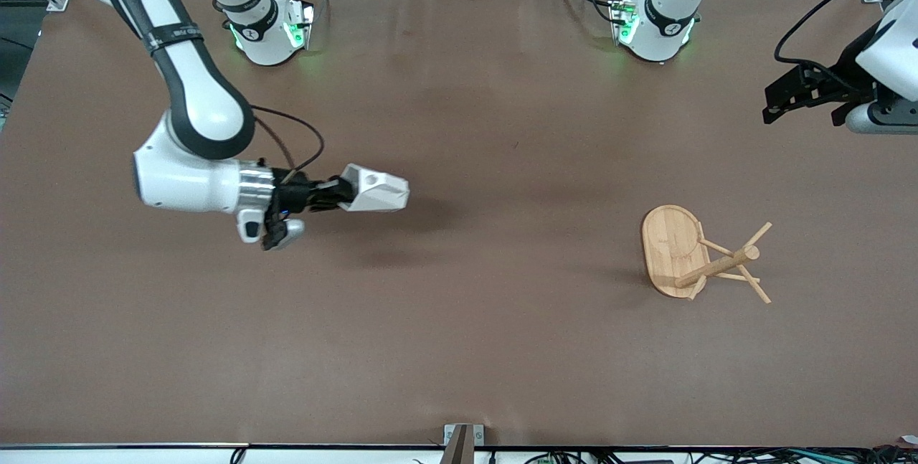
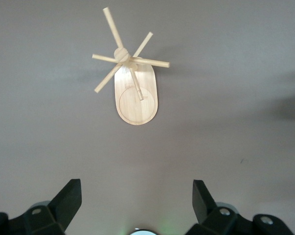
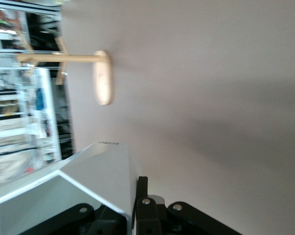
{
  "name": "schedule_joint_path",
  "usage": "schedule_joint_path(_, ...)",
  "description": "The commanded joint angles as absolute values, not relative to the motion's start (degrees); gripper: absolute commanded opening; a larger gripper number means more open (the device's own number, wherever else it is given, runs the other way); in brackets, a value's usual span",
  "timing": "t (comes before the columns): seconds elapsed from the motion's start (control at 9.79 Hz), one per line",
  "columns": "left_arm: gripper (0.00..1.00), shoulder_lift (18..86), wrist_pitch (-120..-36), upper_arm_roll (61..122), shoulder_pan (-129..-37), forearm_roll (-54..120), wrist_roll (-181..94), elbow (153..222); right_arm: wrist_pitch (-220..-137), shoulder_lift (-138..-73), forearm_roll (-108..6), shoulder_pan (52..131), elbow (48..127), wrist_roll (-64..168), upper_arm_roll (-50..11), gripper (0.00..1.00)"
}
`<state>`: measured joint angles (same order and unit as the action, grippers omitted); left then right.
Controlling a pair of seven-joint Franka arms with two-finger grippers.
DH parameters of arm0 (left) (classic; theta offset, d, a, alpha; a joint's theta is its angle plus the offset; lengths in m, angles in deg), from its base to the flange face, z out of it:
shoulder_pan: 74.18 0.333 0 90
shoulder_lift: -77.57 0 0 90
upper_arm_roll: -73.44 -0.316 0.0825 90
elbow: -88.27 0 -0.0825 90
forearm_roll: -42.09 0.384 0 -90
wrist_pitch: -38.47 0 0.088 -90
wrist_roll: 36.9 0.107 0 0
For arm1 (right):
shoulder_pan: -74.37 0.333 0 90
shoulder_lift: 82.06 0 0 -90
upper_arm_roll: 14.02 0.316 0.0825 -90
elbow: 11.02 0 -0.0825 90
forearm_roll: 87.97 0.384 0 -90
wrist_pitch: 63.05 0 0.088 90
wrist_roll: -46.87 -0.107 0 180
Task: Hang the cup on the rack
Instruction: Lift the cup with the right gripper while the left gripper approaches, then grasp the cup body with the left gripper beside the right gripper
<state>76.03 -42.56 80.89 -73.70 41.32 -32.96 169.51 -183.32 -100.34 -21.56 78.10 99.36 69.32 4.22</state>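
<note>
My right gripper is shut on the white faceted cup and holds it sideways above the table toward the right arm's end. The cup also fills the near part of the right wrist view. The bamboo rack stands on the table toward the left arm's end, its oval base bare and its pegs empty. It shows in the left wrist view and in the right wrist view. My left gripper is open and empty, up in the air at the left arm's end of the table.
The brown table carries only the rack. The two arm bases stand along the table's top edge. A small metal bracket sits at the table edge nearest the camera.
</note>
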Motion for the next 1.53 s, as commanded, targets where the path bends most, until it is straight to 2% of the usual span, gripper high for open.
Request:
schedule_joint_path(0.0,1.0,76.2,-38.8,81.9,-73.3,41.6,-16.2,170.4,-184.9,-100.9,-8.0,81.3,99.4,69.5,6.6,0.01)
schedule_joint_path(0.2,1.0,76.4,-37.0,81.3,-73.0,34.7,-5.8,170.4,-187.3,-102.3,-1.0,85.7,97.6,69.3,7.7,0.01)
schedule_joint_path(0.61,1.0,73.8,-36.9,81.8,-73.7,25.1,13.7,171.9,-187.4,-105.3,9.8,86.2,96.2,69.5,12.8,0.01)
schedule_joint_path(1.12,0.96,69.0,-37.6,92.0,-73.9,23.0,17.7,176.7,-189.8,-106.6,11.6,88.3,94.7,70.2,13.5,0.01)
schedule_joint_path(1.43,0.99,67.9,-49.2,98.7,-73.9,22.8,11.2,180.6,-189.8,-106.7,11.8,88.6,94.5,70.2,13.5,0.01)
